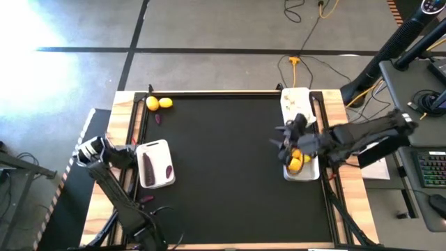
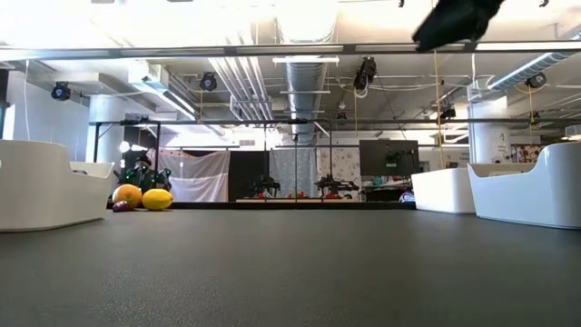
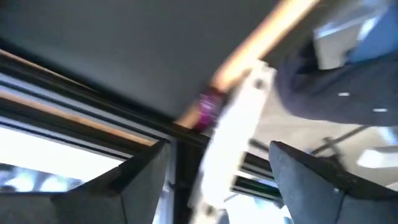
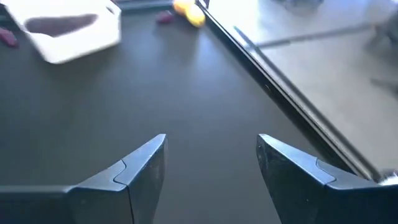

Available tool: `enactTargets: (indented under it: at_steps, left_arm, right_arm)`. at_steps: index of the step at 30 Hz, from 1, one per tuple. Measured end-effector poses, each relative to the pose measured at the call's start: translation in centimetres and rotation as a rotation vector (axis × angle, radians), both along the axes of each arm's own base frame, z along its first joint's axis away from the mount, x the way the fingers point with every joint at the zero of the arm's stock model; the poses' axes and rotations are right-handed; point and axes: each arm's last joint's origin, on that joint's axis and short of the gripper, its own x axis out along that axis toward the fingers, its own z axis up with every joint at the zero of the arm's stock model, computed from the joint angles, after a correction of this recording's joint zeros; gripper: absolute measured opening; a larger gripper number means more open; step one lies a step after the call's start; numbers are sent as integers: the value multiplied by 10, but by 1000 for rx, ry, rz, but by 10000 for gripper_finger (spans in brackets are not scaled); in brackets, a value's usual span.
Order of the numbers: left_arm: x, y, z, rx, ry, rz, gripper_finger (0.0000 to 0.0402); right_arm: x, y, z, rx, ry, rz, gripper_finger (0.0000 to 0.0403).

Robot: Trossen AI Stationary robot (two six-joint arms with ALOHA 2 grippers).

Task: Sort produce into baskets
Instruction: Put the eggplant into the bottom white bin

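Note:
An orange and a lemon lie at the mat's far left corner, and they show in the low view (image 2: 143,197) too. A small purple piece (image 1: 158,118) lies near them. The left basket (image 1: 155,164) holds purple pieces, one of them long. The near right basket (image 1: 301,167) holds lemons, and the far right basket (image 1: 295,101) stands behind it. My right gripper (image 4: 211,168) is open and empty above the mat, beside the lemon basket (image 1: 282,148). My left gripper (image 3: 217,186) is open at the table's left edge (image 1: 118,155), beside the left basket. A blurred white shape (image 3: 239,118) shows between its fingers. My left gripper's fingers stand apart on either side of a blurred white shape (image 3: 230,137). I cannot tell what the shape is or whether the fingers touch it.
Another purple piece (image 1: 146,199) lies by the mat's left edge near the front, and it shows in the left wrist view (image 3: 205,111). The middle of the black mat (image 1: 230,160) is bare. A wooden frame (image 1: 209,92) borders the mat. Cables lie on the floor beyond.

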Motion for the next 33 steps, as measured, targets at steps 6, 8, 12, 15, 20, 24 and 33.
enactTargets:
  at_steps: [6,8,12,15,20,24,33]
  left_arm:
    - [0,29,-44,-52,149,-56,232]
    - [-1,32,-56,-121,178,-50,225]
    - [-1,32,-73,-207,207,-24,222]
    - [-2,32,-75,-221,233,-11,222]
    - [-1,31,-78,-254,299,23,222]
    - [5,22,-88,-325,329,38,222]
    - [9,17,-108,-367,342,-10,221]
  right_arm:
    - [31,32,-14,-56,-26,71,238]
    - [41,37,-23,-69,1,94,238]
    - [58,44,-41,-104,64,107,242]
    - [67,46,-51,-117,90,109,249]
    - [76,50,-59,-148,105,133,261]
    - [77,51,-61,-153,117,134,267]
    - [78,51,-60,-167,111,147,270]
